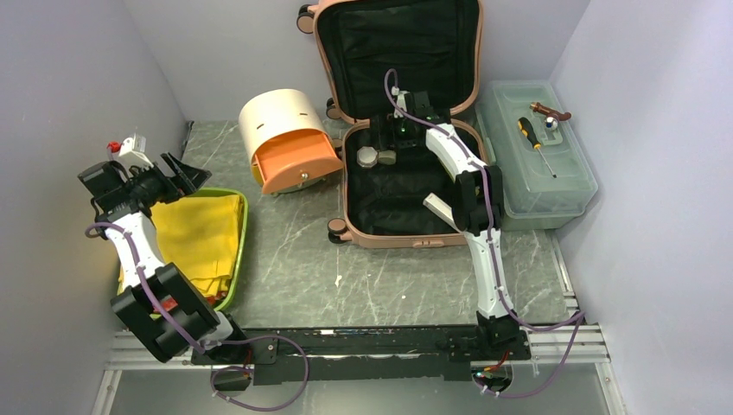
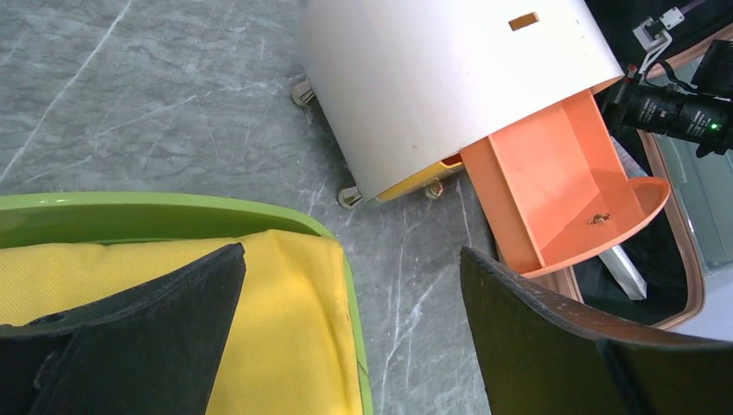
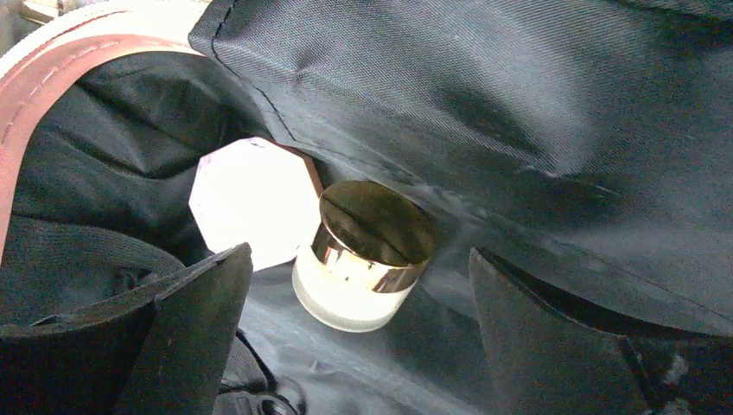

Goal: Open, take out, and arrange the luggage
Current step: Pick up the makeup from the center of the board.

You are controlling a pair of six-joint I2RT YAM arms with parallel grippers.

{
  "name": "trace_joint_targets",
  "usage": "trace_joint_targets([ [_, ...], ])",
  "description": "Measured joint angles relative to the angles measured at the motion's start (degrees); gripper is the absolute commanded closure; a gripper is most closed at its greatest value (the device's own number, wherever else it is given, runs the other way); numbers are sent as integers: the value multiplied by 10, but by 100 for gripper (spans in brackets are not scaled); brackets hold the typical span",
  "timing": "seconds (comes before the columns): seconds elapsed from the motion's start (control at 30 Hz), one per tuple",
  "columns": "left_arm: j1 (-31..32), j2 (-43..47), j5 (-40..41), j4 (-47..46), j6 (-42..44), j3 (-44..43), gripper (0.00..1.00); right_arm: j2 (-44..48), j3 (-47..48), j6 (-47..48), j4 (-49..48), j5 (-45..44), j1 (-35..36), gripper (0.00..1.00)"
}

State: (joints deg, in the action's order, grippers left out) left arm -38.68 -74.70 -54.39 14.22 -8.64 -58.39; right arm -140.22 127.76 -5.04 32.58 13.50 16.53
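Right wrist view: right gripper (image 3: 358,256) and left gripper (image 2: 353,252) both spread wide. Jar (image 3: 373,226) in luggage (image 1: 380,239) looks light, slick, breakable; grip its sides.

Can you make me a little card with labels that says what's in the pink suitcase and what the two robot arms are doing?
luggage: open, lid standing up at the back, black lining
inside it: small jar with a gold lid, next to a white eight-sided thing
right end effector: open, one finger on each side of the jar, not gripping it
left end effector: open, holding nothing, above the edge of the yellow cloth
left of the luggage: cream box with an orange drawer pulled out
right of the luggage: see-through toolbox
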Motion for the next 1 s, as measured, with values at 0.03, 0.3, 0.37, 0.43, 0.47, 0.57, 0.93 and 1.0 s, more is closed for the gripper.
trace_joint_targets([
  [0.03, -1, -1, 0, 0, 0, 0, 1, -3, 1, -7, -4, 10, -1, 2],
  [0.3, -5, -2, 0, 0, 0, 0, 1, -45, 18, -31, -10, 19, -3, 7],
  [0.37, -6, -2, 0, 0, 0, 0, 0, -50, 18, -33, -10, 19, -3, 13],
  [0.43, -7, -2, 0, 0, 0, 0, 1, -50, 18, -36, -10, 20, -4, 20],
  [0.47, -7, -2, 0, -1, 0, 0, 1, -50, 18, -38, -12, 21, -5, 25],
  [0.57, -7, -2, 0, 0, 0, 0, 0, -50, 13, -41, -23, 38, -9, 36],
  [0.93, -7, -6, -1, -2, 0, 0, 0, 59, -174, 13, -103, 113, -25, 40],
  [1.0, -7, -7, -2, -2, 0, 0, 1, 93, -214, 36, -115, 123, -26, 40],
])
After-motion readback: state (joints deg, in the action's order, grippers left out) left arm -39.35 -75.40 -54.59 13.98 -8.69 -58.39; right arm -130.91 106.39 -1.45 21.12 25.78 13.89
